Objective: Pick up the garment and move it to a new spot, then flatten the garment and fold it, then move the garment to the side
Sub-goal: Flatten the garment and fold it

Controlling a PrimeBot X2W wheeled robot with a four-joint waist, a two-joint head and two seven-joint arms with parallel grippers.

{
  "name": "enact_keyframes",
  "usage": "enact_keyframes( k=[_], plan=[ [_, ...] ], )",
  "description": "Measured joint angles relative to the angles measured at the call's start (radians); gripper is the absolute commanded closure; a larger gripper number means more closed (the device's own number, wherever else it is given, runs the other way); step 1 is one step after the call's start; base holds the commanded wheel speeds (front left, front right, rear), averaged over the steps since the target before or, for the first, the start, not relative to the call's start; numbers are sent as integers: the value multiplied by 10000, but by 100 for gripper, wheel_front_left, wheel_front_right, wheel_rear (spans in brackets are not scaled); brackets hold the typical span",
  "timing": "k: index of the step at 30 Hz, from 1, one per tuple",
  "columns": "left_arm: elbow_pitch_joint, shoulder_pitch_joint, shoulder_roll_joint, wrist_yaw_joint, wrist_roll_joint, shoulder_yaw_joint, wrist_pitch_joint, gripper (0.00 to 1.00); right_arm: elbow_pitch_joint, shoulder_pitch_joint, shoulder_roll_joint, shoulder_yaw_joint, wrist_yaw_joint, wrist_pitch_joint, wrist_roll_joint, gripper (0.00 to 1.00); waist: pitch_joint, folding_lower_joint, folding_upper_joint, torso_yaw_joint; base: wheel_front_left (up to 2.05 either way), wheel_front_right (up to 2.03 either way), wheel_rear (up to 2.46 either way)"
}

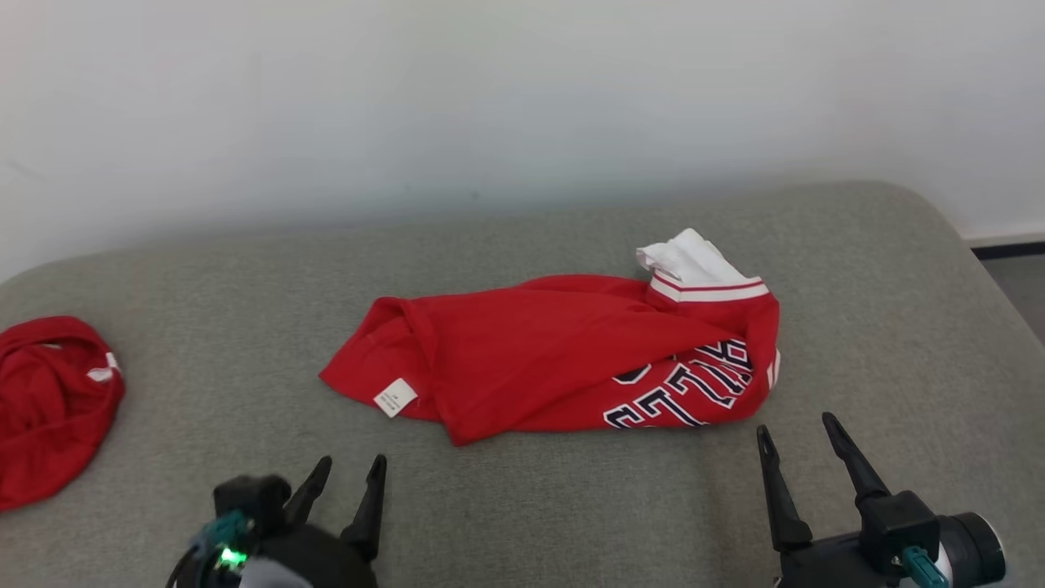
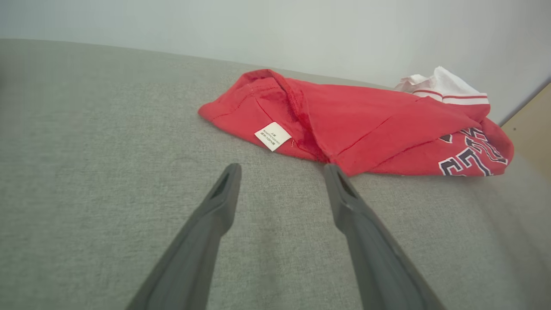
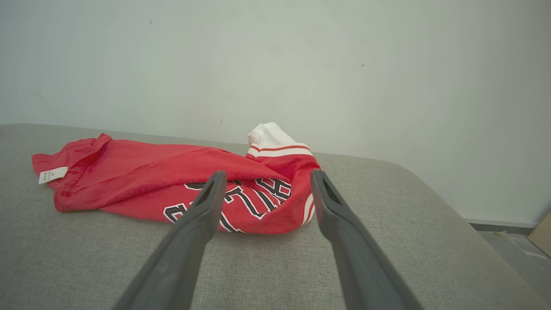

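Note:
A crumpled red garment point(image 1: 539, 359) with dark lettering, a white care label and a white striped cuff lies in the middle of the grey cushioned surface point(image 1: 522, 506). It also shows in the left wrist view as the garment point(image 2: 366, 125) and in the right wrist view as the garment point(image 3: 172, 176). My left gripper point(image 1: 353, 467) hangs open near the front edge, short of the garment's left end. Open as well, my right gripper point(image 1: 796, 426) sits just in front of the garment's right, lettered end. Nothing is between either pair of fingers.
A second red piece of clothing point(image 1: 49, 400) lies bunched at the far left of the surface. A pale wall point(image 1: 522, 98) rises behind. The surface rounds off at the right, with floor point(image 1: 1020, 286) beyond it.

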Motion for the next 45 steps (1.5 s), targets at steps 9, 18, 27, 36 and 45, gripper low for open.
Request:
enact_keyframes(
  k=[9, 18, 27, 36, 45],
  plan=[
    [2015, -2128, -286, 420, -157, -280, 380, 0, -17, -491, 0, 460, 0, 8, 157, 0, 649, 0, 0, -850, 0, 0, 0],
    [3480, -3860, 21, 1095, 449, -589, 617, 0, 211, -1023, 21, 727, 0, -105, 318, 0, 1411, 2, 1, -1602, 0, 0, 0],
    [4464, -5079, 493, 1392, 1206, -1166, 713, 0, 391, -1236, 38, 754, 0, -228, 422, 0, 1950, 2, 1, -2040, 0, 0, 0],
    [5317, -5775, 742, 1841, 1434, -1306, 803, 0, 564, -1435, 50, 813, 0, -282, 535, 0, 2099, 0, 1, -2157, 0, 0, 0],
    [5714, -6005, 631, 1747, 1317, -1358, 539, 100, 639, -1467, 52, 805, 0, -316, 606, 0, 2062, 0, 1, -2123, 0, 0, 0]
  ],
)
